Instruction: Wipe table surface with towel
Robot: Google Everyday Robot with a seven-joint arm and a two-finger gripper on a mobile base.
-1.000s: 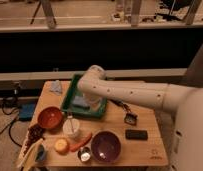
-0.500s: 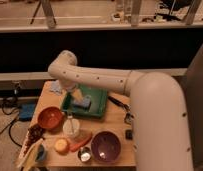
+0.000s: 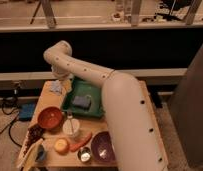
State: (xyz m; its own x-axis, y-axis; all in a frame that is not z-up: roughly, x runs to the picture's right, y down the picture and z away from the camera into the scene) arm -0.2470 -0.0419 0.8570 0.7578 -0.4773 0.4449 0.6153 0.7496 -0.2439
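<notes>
A crumpled blue-grey towel (image 3: 56, 88) lies on the wooden table (image 3: 145, 107) at its back left corner, just left of a green tray (image 3: 95, 111). My white arm reaches from the lower right, bends high at the back left and drops down toward the towel. My gripper (image 3: 63, 81) is at the end of that arm, right above or against the towel's right edge, between the towel and the tray. The arm hides most of the gripper.
A grey sponge (image 3: 81, 102) lies in the green tray. A red bowl (image 3: 49, 118), white cup (image 3: 71, 128), carrot (image 3: 81, 142), orange (image 3: 61, 146), purple bowl (image 3: 102, 147), small can (image 3: 85, 155) and dark grapes (image 3: 33, 135) fill the table's front. A dark counter wall stands behind.
The arm has swung further left across the table. Its end has moved from above the green tray to the back left corner by the towel. The view has not changed.
</notes>
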